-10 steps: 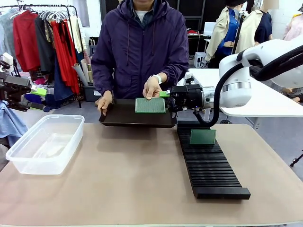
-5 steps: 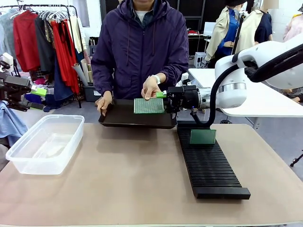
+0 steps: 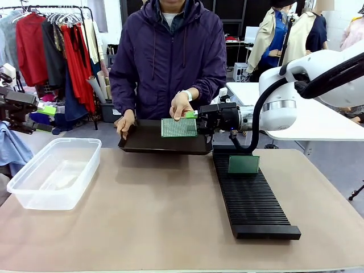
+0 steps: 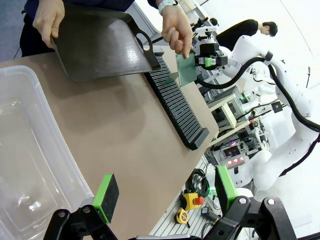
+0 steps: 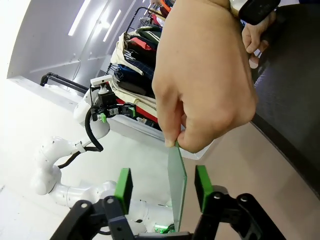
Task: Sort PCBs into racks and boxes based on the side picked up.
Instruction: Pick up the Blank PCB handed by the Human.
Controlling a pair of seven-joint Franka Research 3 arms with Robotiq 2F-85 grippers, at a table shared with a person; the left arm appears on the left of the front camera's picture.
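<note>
Right gripper (image 5: 163,189): standing part-open astride PCB (image 5: 177,192), gripping nothing yet.
Person's hand (image 5: 205,75): pinching board's edge.
Pads (image 5: 123,184): needing centring, closing squarely before pulling.

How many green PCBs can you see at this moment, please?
2. One PCB is held on edge by the person's hand, between the pads of the right gripper; the other PCB stands in the rack at its far end. None seems hidden.

Front view's bright and even, lit from overhead, just soft shadows under the rack (image 3: 250,199) and tub (image 3: 42,199). Wrist views bend hard at the edges, ceiling strips (image 5: 80,22) blow out white, and the close-up person's hand (image 5: 205,75) looks slightly soft.
</note>
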